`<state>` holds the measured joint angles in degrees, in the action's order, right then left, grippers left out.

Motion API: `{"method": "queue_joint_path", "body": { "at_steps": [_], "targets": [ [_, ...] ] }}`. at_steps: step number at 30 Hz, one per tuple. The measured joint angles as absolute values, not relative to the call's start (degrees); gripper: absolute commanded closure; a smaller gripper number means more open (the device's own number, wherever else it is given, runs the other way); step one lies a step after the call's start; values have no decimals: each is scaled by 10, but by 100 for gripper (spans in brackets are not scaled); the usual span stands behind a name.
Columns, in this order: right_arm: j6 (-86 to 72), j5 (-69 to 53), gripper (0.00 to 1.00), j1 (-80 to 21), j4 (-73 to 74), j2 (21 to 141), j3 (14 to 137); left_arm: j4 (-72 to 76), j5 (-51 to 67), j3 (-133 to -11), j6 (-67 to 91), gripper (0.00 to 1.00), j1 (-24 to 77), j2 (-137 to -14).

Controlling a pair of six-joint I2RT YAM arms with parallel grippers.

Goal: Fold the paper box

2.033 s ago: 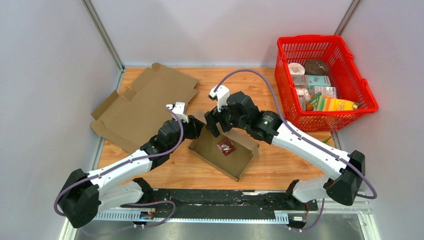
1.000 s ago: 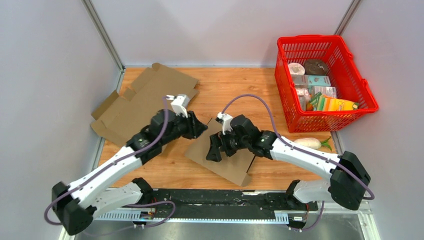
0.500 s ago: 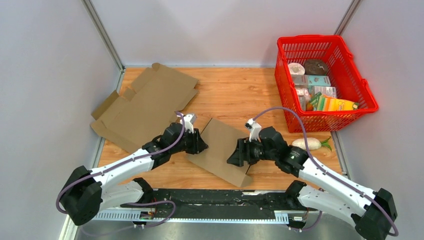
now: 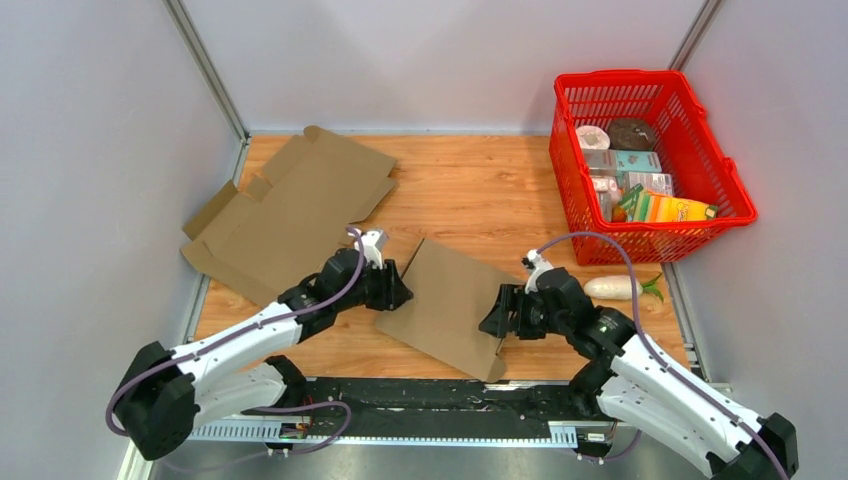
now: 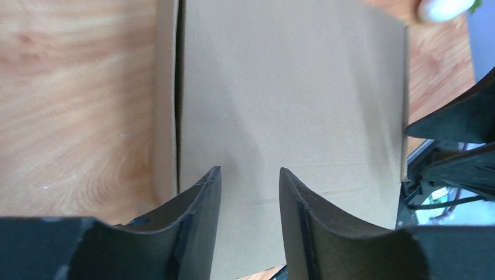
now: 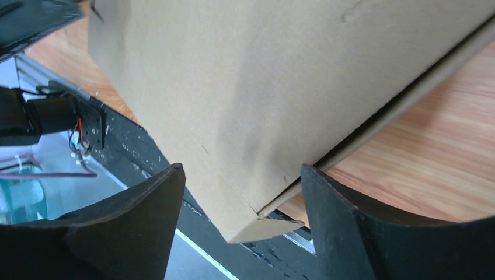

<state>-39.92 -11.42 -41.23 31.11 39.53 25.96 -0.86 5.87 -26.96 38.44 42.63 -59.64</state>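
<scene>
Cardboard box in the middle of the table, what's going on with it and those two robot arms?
Two robot arms are folding the brown box, which lies with its lid down near the front of the table. The left arm has its jaws open at the box's left side, and the right arm has its jaws open at the right side; neither is clamped on it. A flat cardboard sheet lies far left, and a red basket far right.

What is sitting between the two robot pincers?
The closed brown cardboard box lies between the left pincer and right pincer, clearest in the top view.
</scene>
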Motion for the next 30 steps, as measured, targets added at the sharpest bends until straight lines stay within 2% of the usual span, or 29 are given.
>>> {"method": "queue_joint_path", "body": {
  "at_steps": [1, 3, 7, 11, 13, 14, 18, 20, 25, 30],
  "targets": [
    [-399, -107, 14, -406, 329, 392, 269, -29, 58, -281, 378, 39, 423, -585],
    [-399, -90, 14, -385, 362, 383, 290, -64, 57, -312, 360, 35, 408, -561],
    [-410, -77, 20, -318, 406, 384, 311, -90, 63, -372, 331, 34, 341, -541],
    [-423, -78, 26, -264, 427, 400, 310, -93, 102, -404, 308, 37, 298, -604],
    [-424, -83, 39, -260, 423, 402, 303, -84, 130, -408, 305, 36, 297, -653],
    [-425, -86, 51, -258, 419, 404, 299, -83, 143, -406, 304, 36, 297, -677],
    [-438, -100, 59, -254, 385, 420, 273, -66, 178, -385, 308, 32, 297, -735],
    [-449, -98, 66, -253, 364, 421, 246, -60, 186, -370, 314, 30, 297, -738],
    [-496, -98, 67, -244, 337, 374, 205, -53, 190, -355, 318, 25, 297, -733],
    [-526, -120, 68, -188, 310, 336, 170, -45, 203, -349, 321, 24, 289, -724]
  ]
}}
